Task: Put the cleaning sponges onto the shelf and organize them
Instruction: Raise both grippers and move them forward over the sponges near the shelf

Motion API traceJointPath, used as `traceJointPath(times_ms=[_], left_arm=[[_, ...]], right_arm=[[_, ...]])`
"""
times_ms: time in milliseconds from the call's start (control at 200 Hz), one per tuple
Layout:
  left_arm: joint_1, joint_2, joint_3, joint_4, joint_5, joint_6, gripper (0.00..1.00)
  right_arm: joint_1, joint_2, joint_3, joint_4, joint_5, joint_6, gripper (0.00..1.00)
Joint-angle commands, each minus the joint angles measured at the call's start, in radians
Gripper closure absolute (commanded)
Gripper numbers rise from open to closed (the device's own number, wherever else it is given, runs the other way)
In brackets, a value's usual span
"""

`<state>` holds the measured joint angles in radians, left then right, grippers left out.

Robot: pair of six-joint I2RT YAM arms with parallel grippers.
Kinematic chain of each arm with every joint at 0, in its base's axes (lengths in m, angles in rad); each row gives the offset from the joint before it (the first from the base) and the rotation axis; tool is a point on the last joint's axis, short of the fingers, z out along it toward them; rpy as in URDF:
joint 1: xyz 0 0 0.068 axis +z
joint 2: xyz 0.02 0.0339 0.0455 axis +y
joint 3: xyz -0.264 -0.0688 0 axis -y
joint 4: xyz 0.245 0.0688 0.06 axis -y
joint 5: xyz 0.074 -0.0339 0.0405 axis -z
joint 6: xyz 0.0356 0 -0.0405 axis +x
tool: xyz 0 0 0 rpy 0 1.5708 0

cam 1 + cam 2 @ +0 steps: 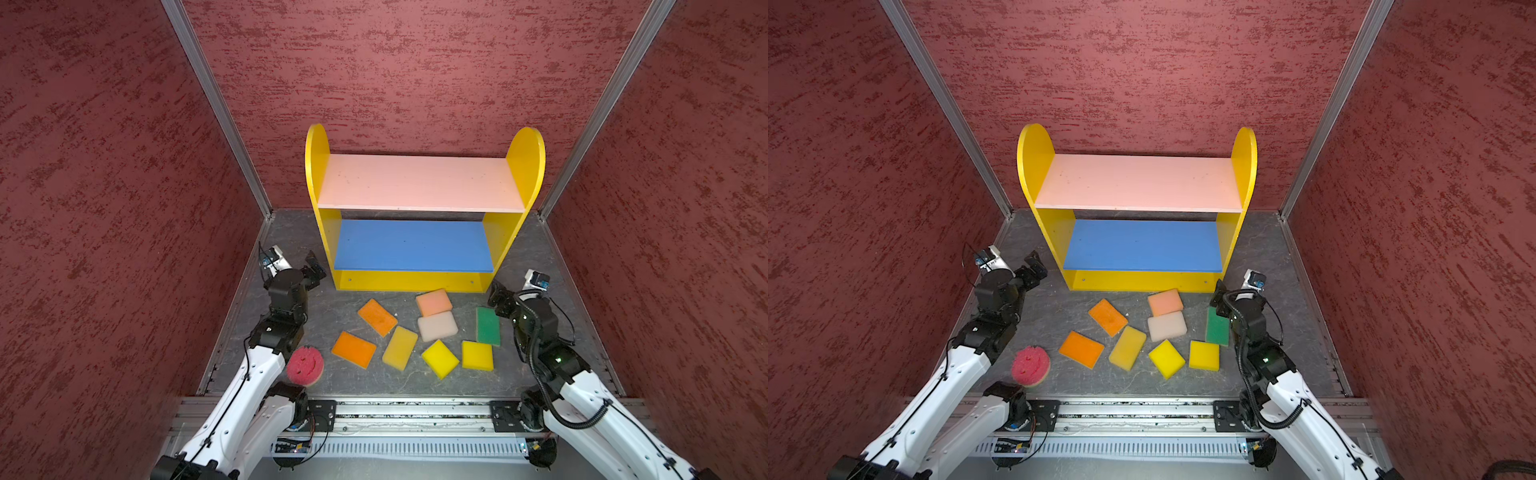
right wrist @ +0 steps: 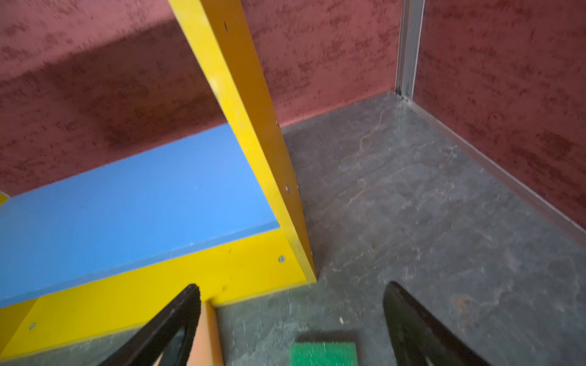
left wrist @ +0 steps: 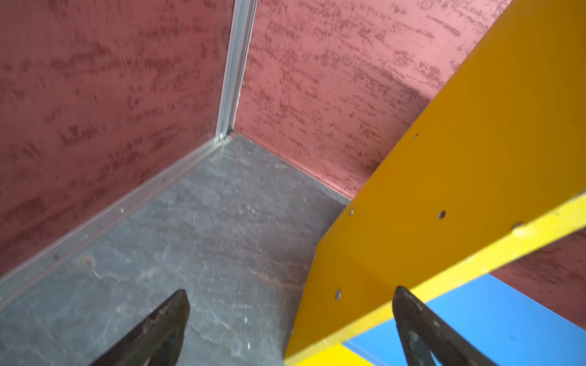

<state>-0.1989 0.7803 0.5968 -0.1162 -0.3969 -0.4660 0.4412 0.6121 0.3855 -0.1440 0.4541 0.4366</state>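
Note:
The shelf stands at the back, its pink and blue boards bare. Several cleaning sponges lie on the grey floor before it: two orange, three yellow, a peach one, an off-white one, a green-topped one and a round red smiley one. My left gripper hangs open beside the shelf's left panel. My right gripper is open over the green sponge's far end, holding nothing.
Red textured walls close in the left, back and right, with aluminium posts in the corners. A metal rail runs along the front edge. The left forearm partly covers the smiley sponge.

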Motion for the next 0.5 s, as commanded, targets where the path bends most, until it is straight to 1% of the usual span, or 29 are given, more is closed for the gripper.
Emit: traceJointPath(times_ms=[0, 65, 150, 230, 321, 386, 496], left_arm=[[-0.001, -0.044, 0.007, -0.161, 0.122, -0.096, 0.00], [-0.012, -0.057, 0.013, -0.233, 0.132, -0.122, 0.03], [-0.033, -0.058, 0.026, -0.316, 0.154, -0.147, 0.11], [-0.054, -0.049, 0.050, -0.402, 0.188, -0.163, 0.22], [-0.082, -0.038, 0.070, -0.480, 0.240, -0.177, 0.27], [-0.112, -0.034, 0.069, -0.512, 0.272, -0.196, 0.28], [-0.195, -0.032, 0.039, -0.528, 0.308, -0.251, 0.31]], right_arm=[[0.040, -0.009, 0.041, -0.187, 0.026, 0.146, 0.14], [0.055, 0.002, 0.055, -0.235, -0.023, 0.199, 0.18], [0.083, 0.038, 0.067, -0.279, -0.088, 0.266, 0.24], [0.114, 0.100, 0.090, -0.310, -0.156, 0.301, 0.29], [0.174, 0.182, 0.128, -0.347, -0.205, 0.324, 0.35], [0.234, 0.233, 0.151, -0.365, -0.219, 0.336, 0.38], [0.329, 0.314, 0.181, -0.388, -0.233, 0.353, 0.46]])
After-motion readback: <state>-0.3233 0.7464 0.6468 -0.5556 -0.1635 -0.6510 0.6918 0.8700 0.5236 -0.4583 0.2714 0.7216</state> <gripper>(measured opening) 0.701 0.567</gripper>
